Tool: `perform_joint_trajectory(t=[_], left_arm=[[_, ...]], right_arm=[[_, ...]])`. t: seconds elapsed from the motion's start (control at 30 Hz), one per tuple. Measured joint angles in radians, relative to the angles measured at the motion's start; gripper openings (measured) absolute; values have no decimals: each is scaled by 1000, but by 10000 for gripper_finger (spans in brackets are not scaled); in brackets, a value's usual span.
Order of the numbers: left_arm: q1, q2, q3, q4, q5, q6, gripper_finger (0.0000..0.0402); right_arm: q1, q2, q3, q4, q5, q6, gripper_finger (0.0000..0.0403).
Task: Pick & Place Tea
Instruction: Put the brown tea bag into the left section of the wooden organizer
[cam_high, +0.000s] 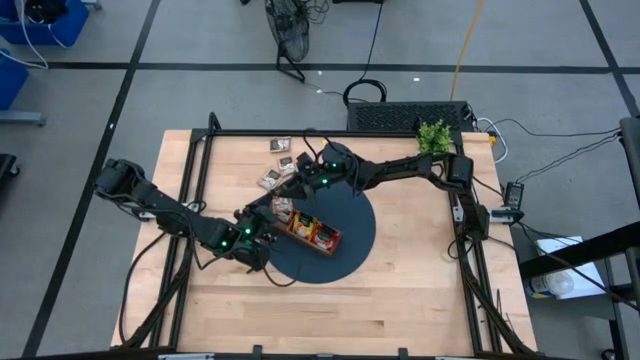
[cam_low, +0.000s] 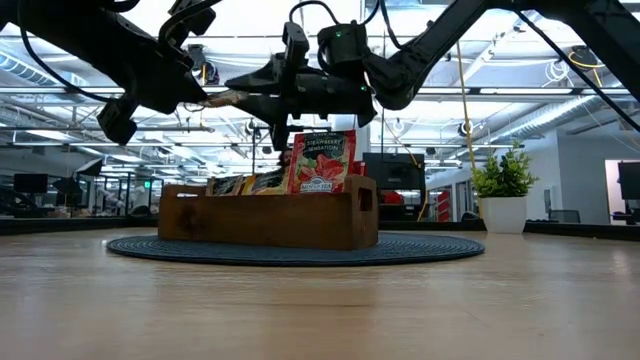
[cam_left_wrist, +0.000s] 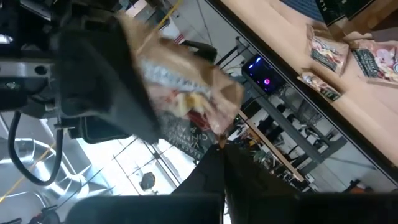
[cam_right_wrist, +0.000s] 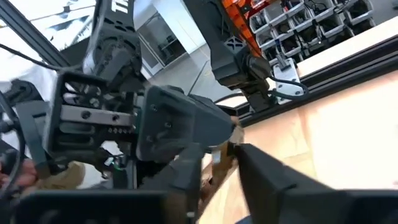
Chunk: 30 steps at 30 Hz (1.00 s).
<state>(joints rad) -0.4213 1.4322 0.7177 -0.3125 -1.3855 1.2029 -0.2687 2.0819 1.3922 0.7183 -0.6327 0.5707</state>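
Robotics lab: framed workbench (cam_high: 400, 290), monitors (cam_low: 30, 184).

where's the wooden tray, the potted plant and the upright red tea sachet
wooden tray (cam_low: 260, 222), low view, on its front wall.
potted plant (cam_low: 503, 175), low view, on its green leaves.
red tea sachet (cam_low: 322, 160), low view, on its printed face, standing upright at the tray's end.
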Motion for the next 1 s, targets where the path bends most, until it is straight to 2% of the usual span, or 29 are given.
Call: perform_joint_trajectory(t=[0.1,0.13,0.27,0.4,0.53,0.73,0.87,0.93,1.0], left_arm=[[0,0,0,1,-3,-18,1],[0,0,0,1,-4,-27,1],[0,0,0,2,-3,-93,10],[-1,0,0,70,-15,-345,36],[-6,-26,-1,154,-38,-580,85],[-34,-160,0,209,-96,-801,189],[-54,-289,0,138,-31,-1042,240],[-46,-356,0,55,34,-1178,254],[-23,-411,0,-25,101,-1296,262]], right_arm=[[2,0,0,-5,3,-50,22],[4,0,0,-4,4,-68,12],[16,0,0,-2,43,-117,2],[22,-1,0,-11,82,-160,1],[24,-2,0,-21,134,-192,1],[56,-30,0,-122,257,-276,0],[130,-75,-1,-256,420,-397,0],[191,-101,-1,-313,584,-483,0],[266,-107,0,-305,793,-567,0]])
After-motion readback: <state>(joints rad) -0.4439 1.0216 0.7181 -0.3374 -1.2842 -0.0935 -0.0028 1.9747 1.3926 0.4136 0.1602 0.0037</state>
